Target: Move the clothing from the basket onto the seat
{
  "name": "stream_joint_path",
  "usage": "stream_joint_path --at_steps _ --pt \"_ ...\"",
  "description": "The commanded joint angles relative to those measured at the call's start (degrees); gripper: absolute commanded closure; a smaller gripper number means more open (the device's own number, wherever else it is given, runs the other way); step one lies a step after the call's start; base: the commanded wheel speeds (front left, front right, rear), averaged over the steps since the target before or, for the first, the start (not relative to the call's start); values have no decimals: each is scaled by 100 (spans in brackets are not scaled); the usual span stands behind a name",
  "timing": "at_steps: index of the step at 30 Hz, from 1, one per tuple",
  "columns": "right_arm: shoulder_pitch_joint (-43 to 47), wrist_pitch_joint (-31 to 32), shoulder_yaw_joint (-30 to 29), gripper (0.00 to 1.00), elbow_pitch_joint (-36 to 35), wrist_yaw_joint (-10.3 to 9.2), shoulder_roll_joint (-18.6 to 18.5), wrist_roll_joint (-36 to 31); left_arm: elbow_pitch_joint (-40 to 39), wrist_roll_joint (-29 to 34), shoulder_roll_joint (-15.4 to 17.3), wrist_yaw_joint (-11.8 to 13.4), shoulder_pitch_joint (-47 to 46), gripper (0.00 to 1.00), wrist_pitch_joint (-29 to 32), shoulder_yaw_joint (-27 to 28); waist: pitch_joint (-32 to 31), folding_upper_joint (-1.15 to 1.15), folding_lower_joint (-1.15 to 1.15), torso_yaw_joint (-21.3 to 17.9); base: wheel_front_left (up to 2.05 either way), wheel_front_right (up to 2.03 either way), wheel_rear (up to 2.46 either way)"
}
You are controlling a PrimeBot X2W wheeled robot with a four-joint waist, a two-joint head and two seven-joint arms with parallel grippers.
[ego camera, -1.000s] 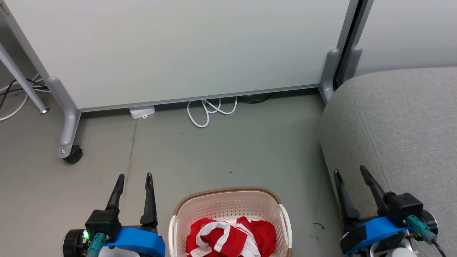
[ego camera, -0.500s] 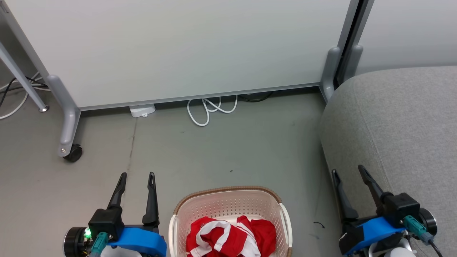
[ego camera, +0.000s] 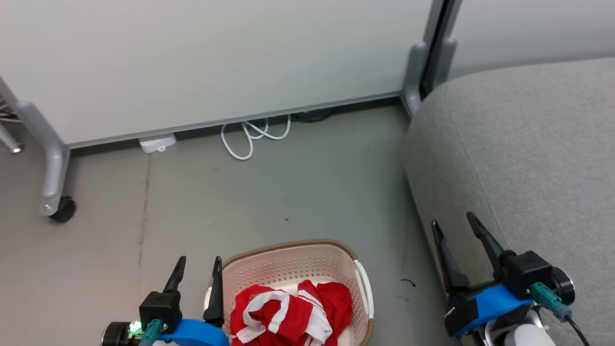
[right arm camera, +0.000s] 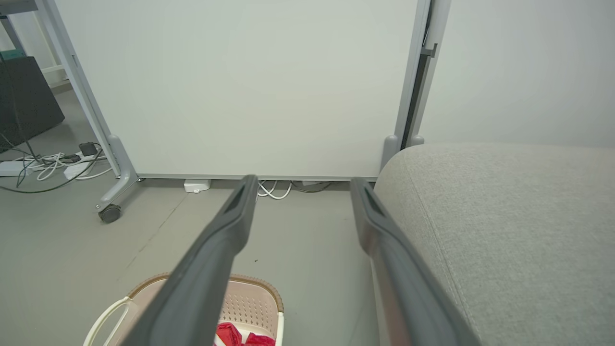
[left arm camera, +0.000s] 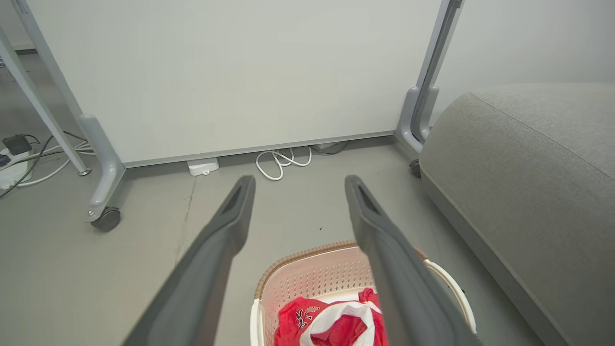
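**Desk:** What differs from a second ago?

**Photographer:** The head camera has swung, so the whole scene sits further left. Beyond that shift, the left tool has closed in on the basket. Its fingers are apart and empty, the inner one at the basket's left rim. Whether it touches cannot be told.

**Desk:** And the clothing?

**Photographer:** The clothing lies crumpled inside the basket, which stands on the grey floor. It is red fabric with white stripes and a white-trimmed opening, and dark lettering shows in the left wrist view.

**Desk:** Further right?

**Photographer:** The right tool hovers with its fingers spread, holding nothing, at the left edge of the grey seat. The seat's rounded, seamed bulk stands right of the basket and apart from it.
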Motion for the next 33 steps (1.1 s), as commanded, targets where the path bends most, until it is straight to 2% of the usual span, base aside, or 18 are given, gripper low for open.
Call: stream_joint_path --at_steps 1,9,17,25,33 --pt "-69 -6 -6 0 -22 3 -26 3 7 -30 -1 -4 -115 0 -30 -4 133 0 0 -146 0 0 0" --pt "-313 -79 250 0 -51 3 -23 93 1264 -235 -6 -264 -568 0 321 -249 705 0 0 -706 0 0 0" --pt "-631 -234 427 0 -86 3 -22 249 2379 -72 99 -399 -1350 0 598 -590 1394 0 0 -1123 0 0 0" --pt "-922 -320 621 0 -119 3 -20 433 3286 -189 171 -384 -1913 0 728 -577 1956 0 0 -1428 0 0 0" --pt "-1068 -339 648 0 -270 3 -20 560 3831 -290 297 -319 -2329 0 700 -509 2493 0 0 -1690 0 0 0"
